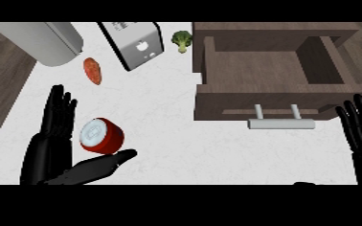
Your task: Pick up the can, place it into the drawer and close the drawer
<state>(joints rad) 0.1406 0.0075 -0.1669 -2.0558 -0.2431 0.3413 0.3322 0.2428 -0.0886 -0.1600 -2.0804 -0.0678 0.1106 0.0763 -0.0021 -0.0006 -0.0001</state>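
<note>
A red can (pixel 103 136) with a silver lid stands upright on the white counter at the lower left. My left hand (pixel 51 139) stands open around it: straight fingers rise on its left side and the thumb (pixel 106 163) stretches out below it. The wooden drawer (pixel 268 98) is pulled open at the upper right, its inside bare, with a silver handle (pixel 280 123) on its front. My right hand (pixel 351 124) rests open at the right edge, fingers up, just right of the drawer's front.
A toaster (pixel 133 43) stands at the top centre, with a broccoli floret (pixel 182 40) to its right. A grey rounded appliance (pixel 48 40) fills the upper left. A reddish oval food item (pixel 93 70) lies below the appliance. White counter stretches below the drawer.
</note>
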